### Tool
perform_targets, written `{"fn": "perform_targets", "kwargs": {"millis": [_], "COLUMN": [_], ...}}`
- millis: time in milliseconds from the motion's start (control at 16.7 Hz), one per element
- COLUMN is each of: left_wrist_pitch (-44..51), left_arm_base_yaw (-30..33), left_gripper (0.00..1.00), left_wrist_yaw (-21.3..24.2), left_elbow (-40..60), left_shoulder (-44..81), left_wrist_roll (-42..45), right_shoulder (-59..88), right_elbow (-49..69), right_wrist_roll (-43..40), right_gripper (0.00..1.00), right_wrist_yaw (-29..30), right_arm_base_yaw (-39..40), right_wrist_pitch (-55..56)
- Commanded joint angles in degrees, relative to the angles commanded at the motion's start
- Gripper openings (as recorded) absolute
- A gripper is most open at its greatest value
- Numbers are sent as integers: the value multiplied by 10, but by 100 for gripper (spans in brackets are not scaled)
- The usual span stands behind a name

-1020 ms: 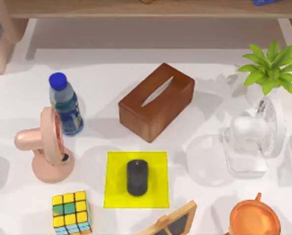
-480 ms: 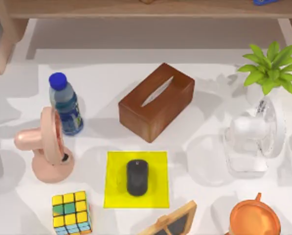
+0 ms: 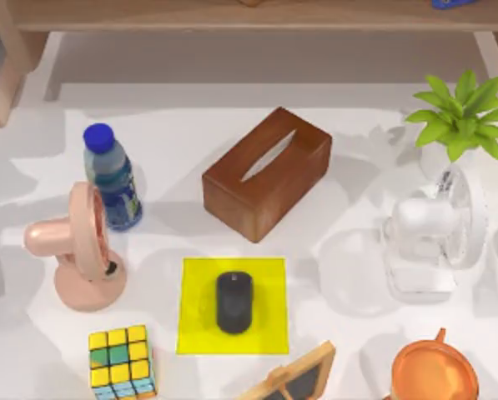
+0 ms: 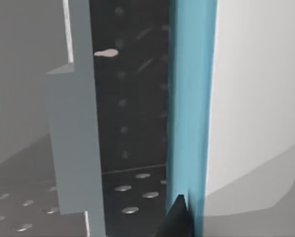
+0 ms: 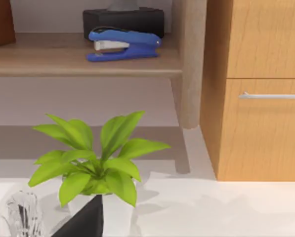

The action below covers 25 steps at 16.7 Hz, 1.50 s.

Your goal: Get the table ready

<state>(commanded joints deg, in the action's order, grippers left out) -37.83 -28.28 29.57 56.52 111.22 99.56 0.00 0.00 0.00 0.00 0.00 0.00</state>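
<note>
We see only shadows shifting on the wide white bench [image 3: 190, 125]: the grey patches left of the pink desk fan [image 3: 77, 250] have changed shape.

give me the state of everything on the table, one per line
bottle: capped, blue lid on
pink fan: standing on its base
tissue box: flat, slot up, set at an angle
mouse: on the yellow mat
cube: scrambled
white fan: standing on its base
plant: upright
stapler: closed, on the shelf
drawer: shut
</note>
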Motion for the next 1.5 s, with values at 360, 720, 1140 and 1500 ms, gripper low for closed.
{"fn": "perform_targets", "kwargs": {"millis": [360,720,1140,1500], "left_wrist_pitch": [5,5,5,5], "left_arm_base_yaw": [16,16,16,16], "left_gripper": [0,38,90,100], "left_wrist_yaw": [-10,-10,-10,-10], "left_elbow": [32,32,32,32], "left_shoulder": [32,32,32,32], "left_wrist_roll": [-4,-4,-4,-4], "right_shoulder": [0,0,0,0], "right_elbow": [0,0,0,0], "right_wrist_roll": [0,0,0,0], "right_gripper": [100,100,100,100], "right_wrist_yaw": [0,0,0,0], "right_arm_base_yaw": [0,0,0,0], "right_wrist_pitch": [0,0,0,0]}}
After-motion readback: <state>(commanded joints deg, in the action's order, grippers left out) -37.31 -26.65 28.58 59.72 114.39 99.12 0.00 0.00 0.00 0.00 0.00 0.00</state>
